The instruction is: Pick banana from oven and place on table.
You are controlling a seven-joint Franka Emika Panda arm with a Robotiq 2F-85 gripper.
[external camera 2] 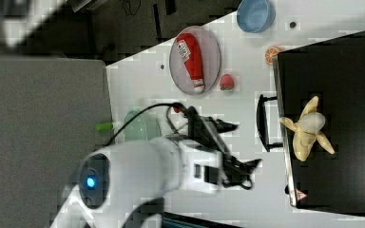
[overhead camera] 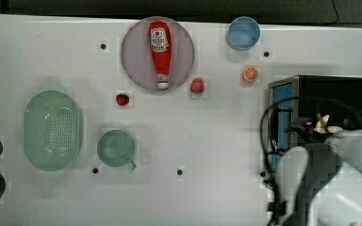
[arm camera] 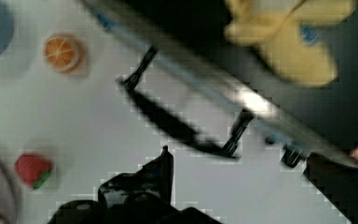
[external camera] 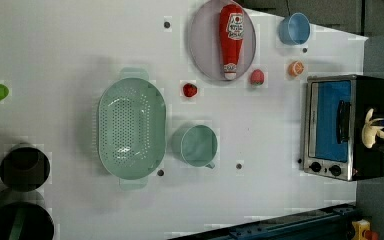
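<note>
Gripper (external camera 2: pixel 242 149) open beside oven (external camera 2: pixel 332 123); banana (external camera 2: pixel 309 129) on top.

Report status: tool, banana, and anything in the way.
Tool open, empty, short of the oven. Banana lying on the oven's black top, peel flaps splayed, untouched. Nothing between tool and banana.

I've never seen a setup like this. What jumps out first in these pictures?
Probably the peeled banana lying on top of the black oven, at the right view's right. Next, the white robot arm with its open gripper hanging over the table just in front of the oven's handle. Then the red ketchup bottle on a grey plate, at the top view's top.
</note>
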